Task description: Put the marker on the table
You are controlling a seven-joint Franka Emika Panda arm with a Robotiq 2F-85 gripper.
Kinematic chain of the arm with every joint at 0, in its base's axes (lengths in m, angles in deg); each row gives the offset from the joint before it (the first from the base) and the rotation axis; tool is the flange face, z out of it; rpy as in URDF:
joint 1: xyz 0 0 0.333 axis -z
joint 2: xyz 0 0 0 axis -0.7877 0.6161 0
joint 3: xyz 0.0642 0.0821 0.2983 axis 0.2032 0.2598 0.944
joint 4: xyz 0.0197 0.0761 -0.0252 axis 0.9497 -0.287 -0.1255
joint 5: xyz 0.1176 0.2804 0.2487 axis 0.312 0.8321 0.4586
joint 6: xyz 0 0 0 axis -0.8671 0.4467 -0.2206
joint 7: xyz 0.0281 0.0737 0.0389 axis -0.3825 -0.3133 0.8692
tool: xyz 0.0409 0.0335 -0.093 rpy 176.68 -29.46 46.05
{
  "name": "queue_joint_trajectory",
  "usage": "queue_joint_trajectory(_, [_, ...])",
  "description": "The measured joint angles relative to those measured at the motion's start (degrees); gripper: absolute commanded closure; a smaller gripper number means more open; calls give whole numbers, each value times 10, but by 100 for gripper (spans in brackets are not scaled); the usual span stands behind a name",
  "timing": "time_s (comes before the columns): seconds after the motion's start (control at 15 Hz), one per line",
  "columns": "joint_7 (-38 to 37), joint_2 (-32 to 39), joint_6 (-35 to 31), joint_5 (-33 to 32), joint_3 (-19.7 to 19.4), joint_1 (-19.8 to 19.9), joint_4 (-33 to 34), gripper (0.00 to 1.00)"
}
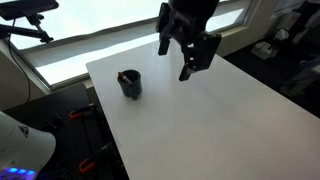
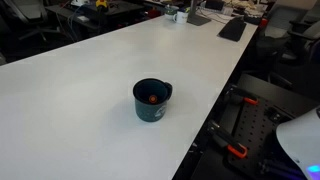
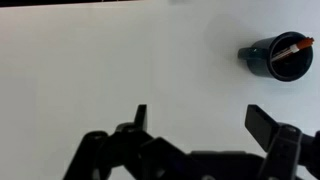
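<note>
Parted jaws hover over table (image 3: 120, 60), marker (image 3: 291, 47) inside dark cup (image 3: 258, 56).

Black claw (image 1: 176, 58), two angular linked fingers (image 3: 262, 122), matte dark finish, chunky wrist

Small dark cup (image 2: 150, 112), upright

Table (image 3: 120, 60), beneath the gripper (image 3: 198, 118): white, smooth, matt. Cup (image 3: 268, 60), beyond the gripper and off to its side: dark, smooth, faint sheen, plastic-looking. Gripper fingers (image 3: 140, 118): black, matt.
</note>
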Motion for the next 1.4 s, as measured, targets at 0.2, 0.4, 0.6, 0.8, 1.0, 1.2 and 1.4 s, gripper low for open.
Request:
queue_joint_trajectory(0.2, [0, 0, 0, 0, 1, 1, -1, 0])
queue_joint_trajectory(0.4, [-1, 4, -3, 8, 15, 0, -11, 0])
queue_joint_trajectory(0.6, [-4, 9, -5, 19, 40, -8, -29, 0])
queue_joint_trajectory(0.8, [-4, 11, -5, 19, 45, -11, -32, 0])
queue_joint_trajectory(1.0, [-4, 13, -6, 20, 44, -8, -33, 0])
queue_joint_trajectory(1.2, [-23, 25, -36, 56, 44, -5, -47, 0])
queue_joint_trajectory(1.4, [-60, 46, -99, 93, 53, -8, -74, 0])
